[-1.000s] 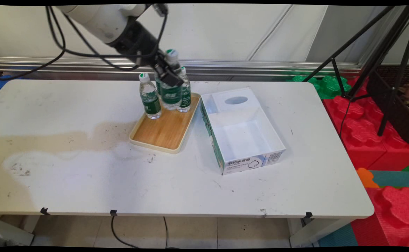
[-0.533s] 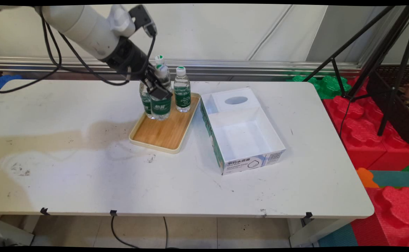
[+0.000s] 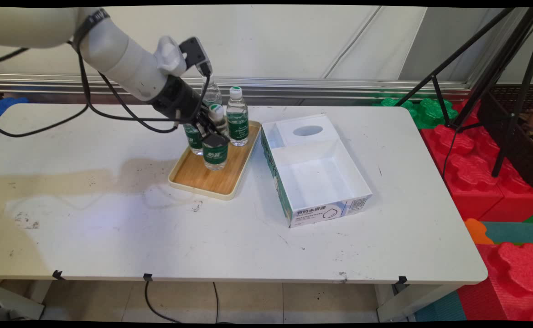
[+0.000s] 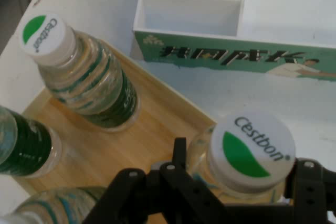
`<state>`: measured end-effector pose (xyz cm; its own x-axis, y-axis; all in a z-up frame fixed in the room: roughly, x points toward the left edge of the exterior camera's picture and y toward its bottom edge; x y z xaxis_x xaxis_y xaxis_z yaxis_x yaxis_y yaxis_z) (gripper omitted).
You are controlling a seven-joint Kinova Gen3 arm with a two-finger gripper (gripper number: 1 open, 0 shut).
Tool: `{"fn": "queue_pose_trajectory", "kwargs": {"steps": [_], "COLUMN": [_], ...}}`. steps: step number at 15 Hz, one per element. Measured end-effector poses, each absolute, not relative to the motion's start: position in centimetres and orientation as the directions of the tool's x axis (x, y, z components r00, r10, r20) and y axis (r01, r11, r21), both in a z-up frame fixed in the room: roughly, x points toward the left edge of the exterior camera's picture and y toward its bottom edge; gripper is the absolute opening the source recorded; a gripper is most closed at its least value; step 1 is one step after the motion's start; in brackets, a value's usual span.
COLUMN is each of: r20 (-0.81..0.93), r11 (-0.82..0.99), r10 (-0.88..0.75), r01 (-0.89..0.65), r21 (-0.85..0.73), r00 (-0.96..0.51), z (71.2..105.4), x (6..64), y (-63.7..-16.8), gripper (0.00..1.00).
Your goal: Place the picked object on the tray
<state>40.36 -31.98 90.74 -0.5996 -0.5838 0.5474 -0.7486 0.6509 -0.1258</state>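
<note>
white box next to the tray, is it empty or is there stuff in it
Empty. The white box lies open-topped right of the wooden tray, and the main view shows only its bare white floor. All bottles stand on the tray.

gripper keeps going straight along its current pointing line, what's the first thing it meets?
Likely the wooden tray. The gripper is shut on a water bottle, angled down toward the tray floor, so the bottle's base would probably touch first; its height above the tray is unclear.

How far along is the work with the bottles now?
Done: three green-labelled clear water bottles stand in the wooden tray. In hand: the black gripper, jaws shut, holds a fourth such bottle over the tray. Left: the open white cardboard box has no bottle in it.
</note>
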Motion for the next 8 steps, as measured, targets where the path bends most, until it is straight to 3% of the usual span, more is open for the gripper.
{"fn": "queue_pose_trajectory", "kwargs": {"steps": [8], "r20": [0.575], "r11": [0.671], "r10": [-0.56], "r01": [-0.734], "r21": [-0.107], "r00": [-0.596], "z": [87.1], "x": [39.6], "y": [-33.8], "gripper": [0.0]}}
